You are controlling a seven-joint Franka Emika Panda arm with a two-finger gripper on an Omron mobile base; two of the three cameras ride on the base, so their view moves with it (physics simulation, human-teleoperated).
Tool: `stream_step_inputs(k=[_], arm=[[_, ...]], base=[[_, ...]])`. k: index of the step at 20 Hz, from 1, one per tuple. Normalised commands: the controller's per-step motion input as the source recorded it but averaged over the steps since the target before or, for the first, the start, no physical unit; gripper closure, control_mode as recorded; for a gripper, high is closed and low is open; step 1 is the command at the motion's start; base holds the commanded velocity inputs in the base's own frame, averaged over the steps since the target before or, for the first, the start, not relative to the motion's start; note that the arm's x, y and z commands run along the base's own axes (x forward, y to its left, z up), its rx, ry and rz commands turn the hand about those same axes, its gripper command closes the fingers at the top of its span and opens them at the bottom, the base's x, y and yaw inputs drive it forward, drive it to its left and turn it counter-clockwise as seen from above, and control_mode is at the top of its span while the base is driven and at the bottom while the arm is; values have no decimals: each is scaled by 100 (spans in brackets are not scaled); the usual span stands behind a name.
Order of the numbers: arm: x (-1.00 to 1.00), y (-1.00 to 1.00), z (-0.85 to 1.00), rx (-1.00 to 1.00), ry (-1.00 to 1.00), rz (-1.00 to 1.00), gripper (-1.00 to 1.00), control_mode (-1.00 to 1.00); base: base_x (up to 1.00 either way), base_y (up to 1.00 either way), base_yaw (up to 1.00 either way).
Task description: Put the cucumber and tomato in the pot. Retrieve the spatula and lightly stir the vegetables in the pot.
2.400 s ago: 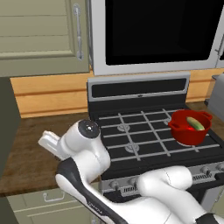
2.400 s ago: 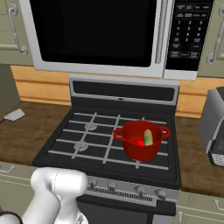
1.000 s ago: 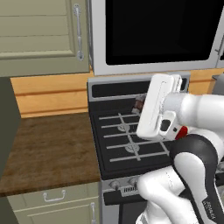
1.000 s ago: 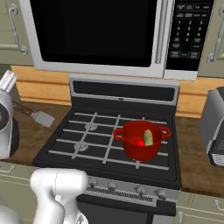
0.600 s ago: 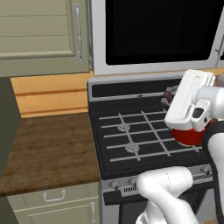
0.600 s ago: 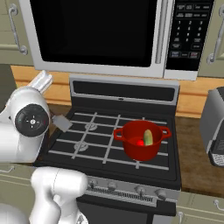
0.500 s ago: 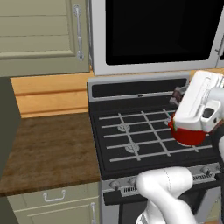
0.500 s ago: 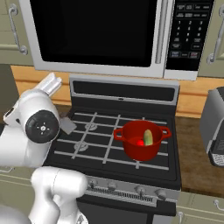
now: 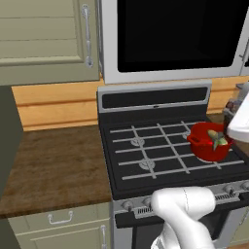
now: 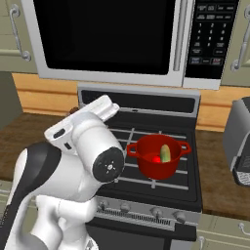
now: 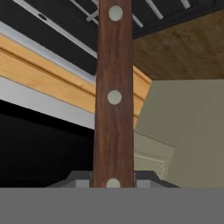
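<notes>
Gripping the spatula (image 11: 113,96), my claw pinched tight on its brown handle; cucumber (image 10: 166,153) and tomato (image 10: 156,159) sit in the pot (image 10: 157,156) on the stove (image 10: 141,161).

We see the red pot (image 10: 157,156) on the stove's right front burner, holding the yellow-green cucumber (image 10: 165,153) upright beside the red tomato (image 10: 155,159). The spatula's (image 11: 113,92) reddish-brown, riveted handle runs straight up the hand view.
</notes>
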Motion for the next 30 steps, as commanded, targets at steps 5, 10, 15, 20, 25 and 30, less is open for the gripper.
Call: stream_step_inputs(k=[5,10,15,20,25,30], arm=[[0,-97,0,17,15,0,100,-100],[11,-83,-9,11,3,0,100,-100],[48,-61,-19,12,0,0,100,-100],[65,-46,-34,7,0,2,100,-100],[72,-35,-26,5,0,3,100,-100],[47,-33,-14,1,0,0,100,-100]], base=[[0,0,0],[0,0,0],[0,0,0],[0,0,0],[0,0,0],[0,0,0]])
